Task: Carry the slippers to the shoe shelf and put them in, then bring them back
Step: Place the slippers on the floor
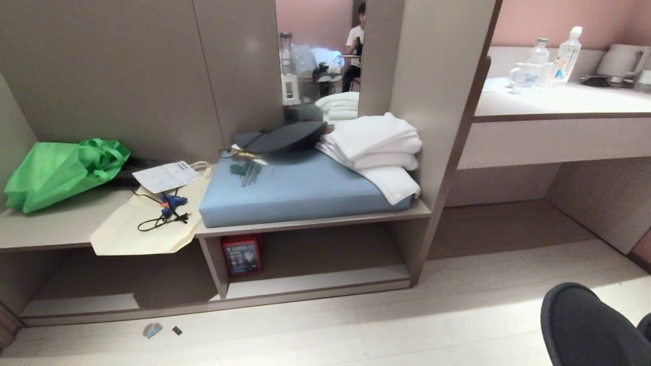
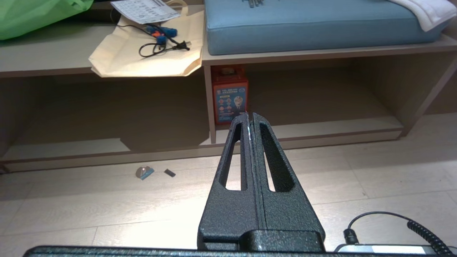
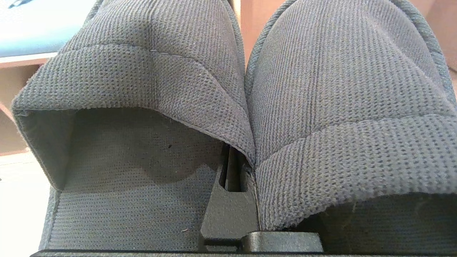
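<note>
Dark grey-blue woven fabric fills the right wrist view: the two flat slippers (image 3: 321, 107) sit side by side, touching along their inner edges, with their wide straps facing the camera. The right claw (image 3: 232, 167) pokes up in the seam between them, its black fingers squeezed together on the inner edges of the pair, so the slippers hang off it to both sides. In the head view only a dark rounded bit of the slippers (image 1: 585, 325) shows, low at the right edge, over the pale wood-look floor (image 1: 407, 325) and well away from the shelf. The shoe shelf (image 1: 325, 254), a low wide cubby of grey-beige wood-grain board, sits under the blue-grey seat cushion (image 1: 300, 193). A small red box with pictures on it (image 1: 242, 254) stands at the left end of that cubby. Folded white towels (image 1: 376, 147) lie on the right end of the cushion. A bright green bag (image 1: 56, 173) and a cream cloth bag (image 1: 152, 223) lie on the bench top to the left. The left claw (image 2: 251, 119) has its two black fingers pressed together with nothing in them, and it points at the shelf from over the floor.
</note>
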`<state>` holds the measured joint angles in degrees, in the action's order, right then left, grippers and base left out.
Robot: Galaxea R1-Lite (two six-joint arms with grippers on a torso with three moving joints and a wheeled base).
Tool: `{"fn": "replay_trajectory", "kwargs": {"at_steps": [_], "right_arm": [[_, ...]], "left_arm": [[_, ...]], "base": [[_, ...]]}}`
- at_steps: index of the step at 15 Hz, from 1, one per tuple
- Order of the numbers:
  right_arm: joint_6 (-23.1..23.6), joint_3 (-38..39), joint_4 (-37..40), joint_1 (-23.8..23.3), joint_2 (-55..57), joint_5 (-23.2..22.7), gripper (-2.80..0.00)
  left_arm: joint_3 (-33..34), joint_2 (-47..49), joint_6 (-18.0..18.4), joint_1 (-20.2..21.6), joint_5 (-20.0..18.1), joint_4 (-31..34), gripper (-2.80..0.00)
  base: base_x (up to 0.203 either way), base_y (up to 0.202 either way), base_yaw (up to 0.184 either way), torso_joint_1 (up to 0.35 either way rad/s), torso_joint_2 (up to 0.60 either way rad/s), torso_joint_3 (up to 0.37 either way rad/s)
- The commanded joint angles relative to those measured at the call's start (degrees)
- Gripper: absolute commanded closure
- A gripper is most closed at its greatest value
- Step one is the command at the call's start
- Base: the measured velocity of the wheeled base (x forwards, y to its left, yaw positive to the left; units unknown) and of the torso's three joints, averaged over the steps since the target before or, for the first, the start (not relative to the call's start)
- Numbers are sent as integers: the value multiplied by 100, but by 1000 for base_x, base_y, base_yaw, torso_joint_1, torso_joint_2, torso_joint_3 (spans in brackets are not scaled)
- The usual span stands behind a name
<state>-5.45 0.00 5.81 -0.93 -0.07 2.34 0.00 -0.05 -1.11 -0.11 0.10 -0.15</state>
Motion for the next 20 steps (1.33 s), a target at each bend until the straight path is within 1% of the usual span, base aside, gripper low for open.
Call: {"fn": "replay_trajectory", "kwargs": {"at_steps": [1,20], "right_arm": [[16,9,-1,5,-1,3,0],[32,9,-1,5,3,-6,0]], "left_arm": [[0,-4,-12,2,-1,-3,0],[0,5,-25,2,-1,-3,0]], "base": [[1,-159,0,2,2,6],[0,-196,2,3,3,3]]}}
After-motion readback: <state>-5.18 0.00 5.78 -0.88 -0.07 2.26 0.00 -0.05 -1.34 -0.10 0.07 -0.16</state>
